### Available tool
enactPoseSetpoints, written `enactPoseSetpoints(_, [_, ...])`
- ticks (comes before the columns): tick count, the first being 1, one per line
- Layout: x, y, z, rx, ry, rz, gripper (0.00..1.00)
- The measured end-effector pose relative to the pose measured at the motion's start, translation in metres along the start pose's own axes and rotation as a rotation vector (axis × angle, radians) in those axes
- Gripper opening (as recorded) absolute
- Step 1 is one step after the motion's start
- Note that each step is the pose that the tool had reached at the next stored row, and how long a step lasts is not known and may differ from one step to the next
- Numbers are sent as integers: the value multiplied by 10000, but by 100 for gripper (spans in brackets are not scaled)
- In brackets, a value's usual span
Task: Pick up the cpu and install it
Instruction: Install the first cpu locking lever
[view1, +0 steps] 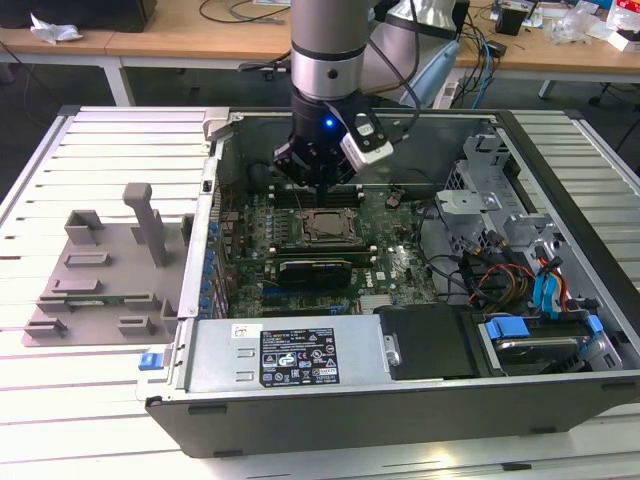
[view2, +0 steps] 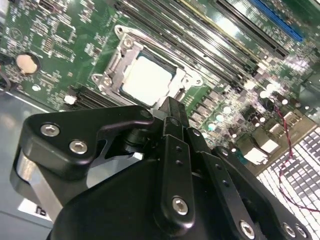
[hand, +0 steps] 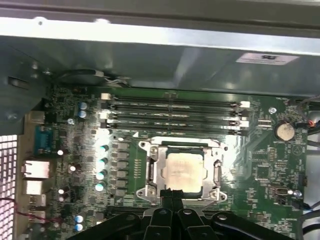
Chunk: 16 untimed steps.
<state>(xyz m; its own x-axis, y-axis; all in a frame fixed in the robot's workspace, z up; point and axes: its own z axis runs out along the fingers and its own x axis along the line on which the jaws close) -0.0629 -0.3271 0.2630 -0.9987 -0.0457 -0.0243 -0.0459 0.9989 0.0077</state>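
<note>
As the cpu (hand: 185, 170) lies flat inside the socket frame (hand: 149, 175) on the motherboard (hand: 265, 160), we log it as sitting in its place, near the middle of the board within the open computer case (view1: 400, 395). The case rests on a pale slatted desk (view1: 90, 400). The memory sticks (hand: 175, 112) run in a row just beside the socket.

Handling, our judgement: a light, stiff, thin chip. The metal top plate looks smooth and likely slippery. The contact side underneath is the fragile part and should not be pressed or dragged. The fair place to take hold is by two opposite edges of the pale rim. With the frame close around it, little of those edges stands free.

Gripper (hand: 168, 194): in the first wrist view its fingertips are drawn together with no gap to speak of, and nothing is held between them. It hangs over the socket's edge, close above the chip. Whether the tips actually touch the plate is hard to judge from these angles; we read them as just clear.
</note>
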Motion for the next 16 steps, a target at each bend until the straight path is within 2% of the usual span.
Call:
enactPoseSetpoints(3, [109, 16, -2, 0, -6, 0, 11])
enactPoseSetpoints(5, [223, 30, -5, 0, -9, 0, 11])
enactPoseSetpoints(10, [363, 51, -8, 0, -10, 0, 11])
enactPoseSetpoints(16, [367, 51, -8, 0, -10, -1, 11])
